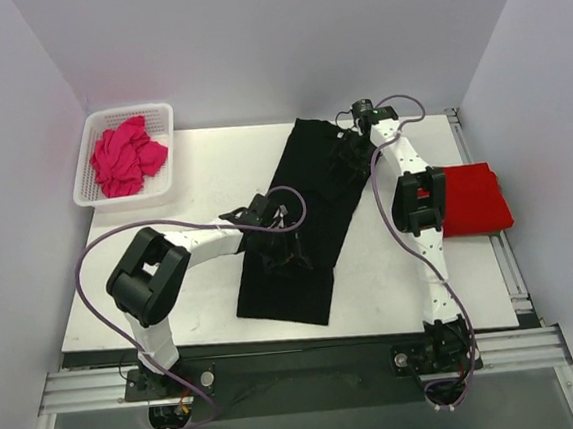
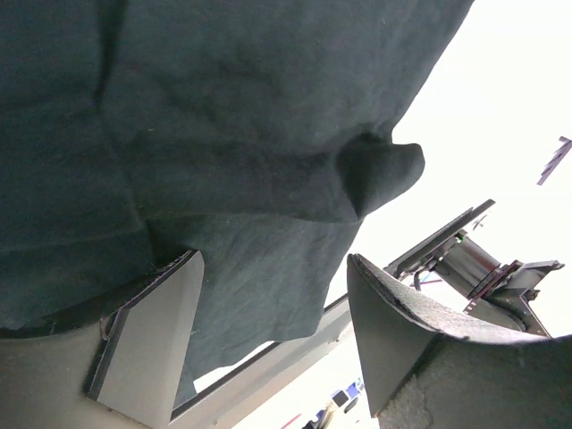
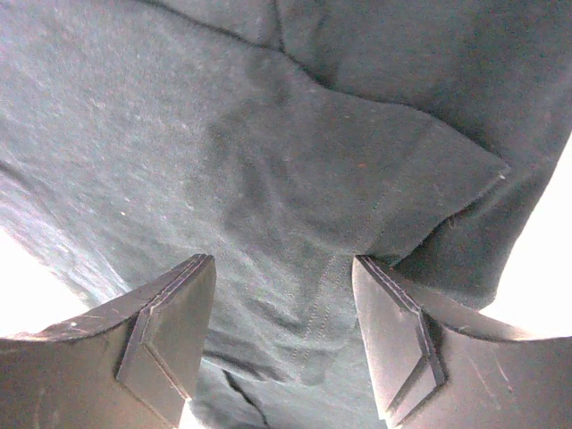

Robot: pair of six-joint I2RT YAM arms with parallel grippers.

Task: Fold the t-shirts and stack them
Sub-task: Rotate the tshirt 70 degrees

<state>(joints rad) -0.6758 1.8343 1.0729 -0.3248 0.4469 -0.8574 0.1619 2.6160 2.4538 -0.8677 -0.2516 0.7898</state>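
Black t-shirt (image 1: 304, 188): long diagonal strip, mid table (image 1: 193, 172).
Left pincer (image 2: 273, 259): jaws apart over its near end, holding nothing.
Right pincer (image 3: 281, 259): jaws apart over its far end.
Red t-shirt (image 1: 476, 198): folded, right edge.
Pink t-shirt (image 1: 126, 156): crumpled in basket (image 1: 127, 110).

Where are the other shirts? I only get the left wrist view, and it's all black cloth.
Observer: The red shirt lies folded at the table's right edge.
Operator: And the pink one?
Observer: The pink shirt sits crumpled in the basket at the far left corner.
Operator: And the right jaws?
Observer: They stand open over the far end of the black shirt.
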